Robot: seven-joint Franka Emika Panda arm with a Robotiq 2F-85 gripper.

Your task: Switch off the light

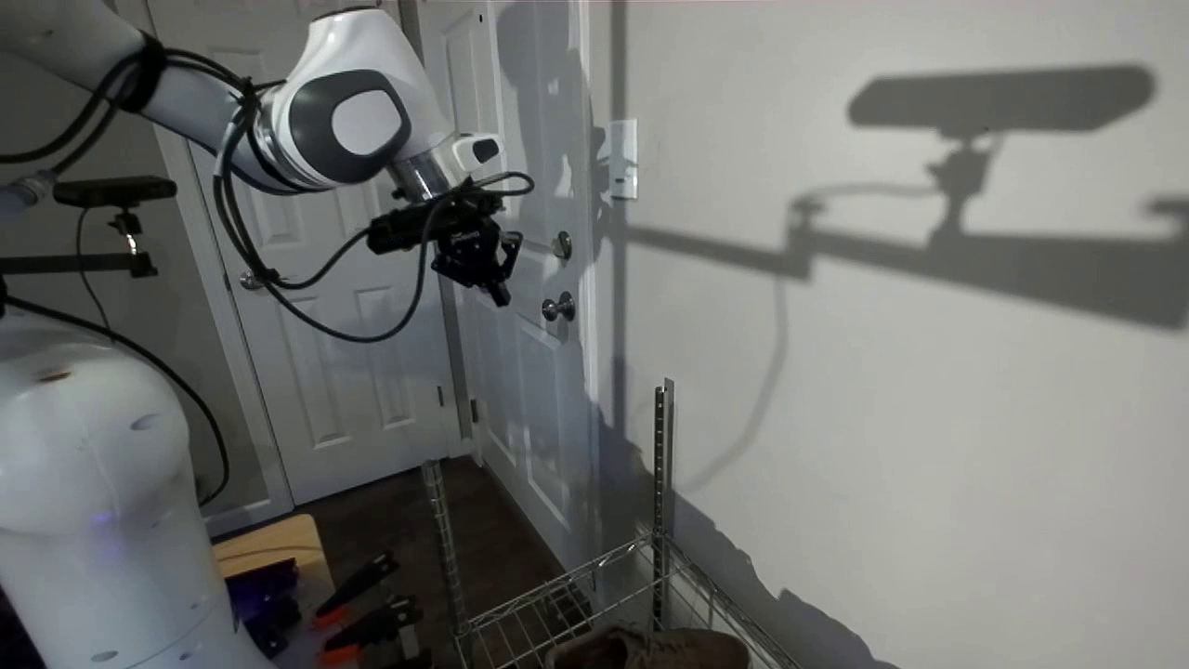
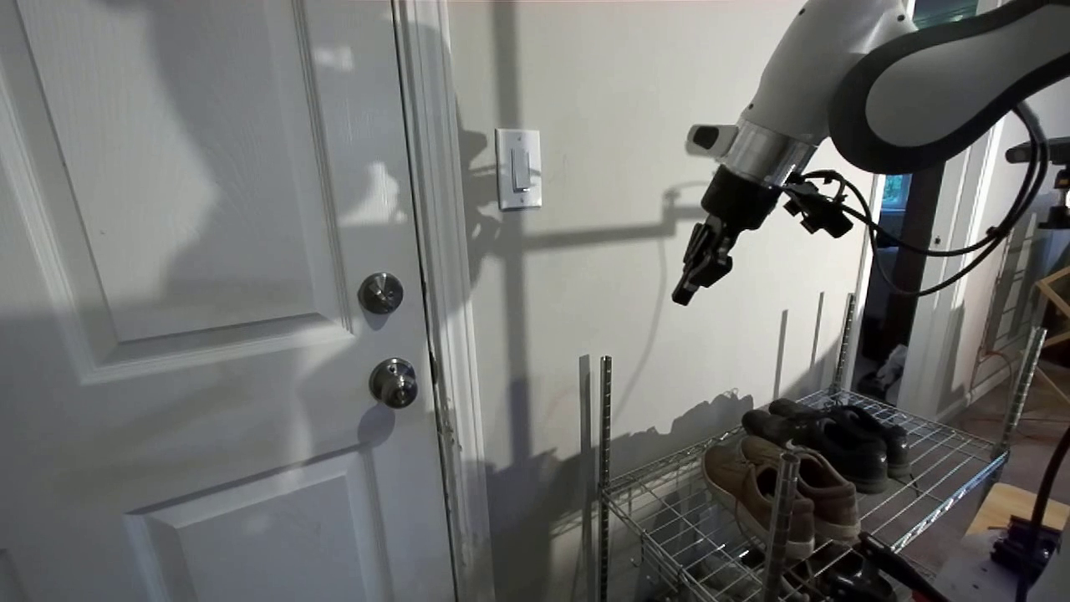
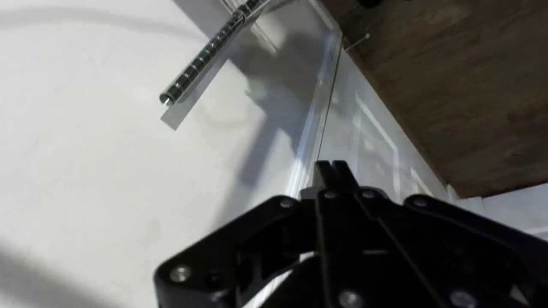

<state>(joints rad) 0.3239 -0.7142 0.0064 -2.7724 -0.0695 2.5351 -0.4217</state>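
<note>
You look to be at the approach, with contact not yet made.

A flat off-white wall (image 2: 602, 100) runs beside a white panelled door (image 2: 226, 234) and its white moulded frame (image 2: 441, 251); meet the wall squarely. Below, a silvery metal wire rack (image 2: 953, 502) holds low brown shoes (image 2: 836, 502) and low black shoes (image 2: 861, 464) on its upper shelf; what lies lower is too hidden to name, so lift before you swing across. Your black two-finger gripper (image 3: 332, 165) has its jaws together, angled down, well apart from the white rectangular plastic switch plate (image 2: 506, 170) on the wall just beside the frame. Raise and turn the gripper wallward, then gently press the narrow white raised paddle (image 2: 522, 170); its lower end probably means off, though its setting cannot be told.
</note>
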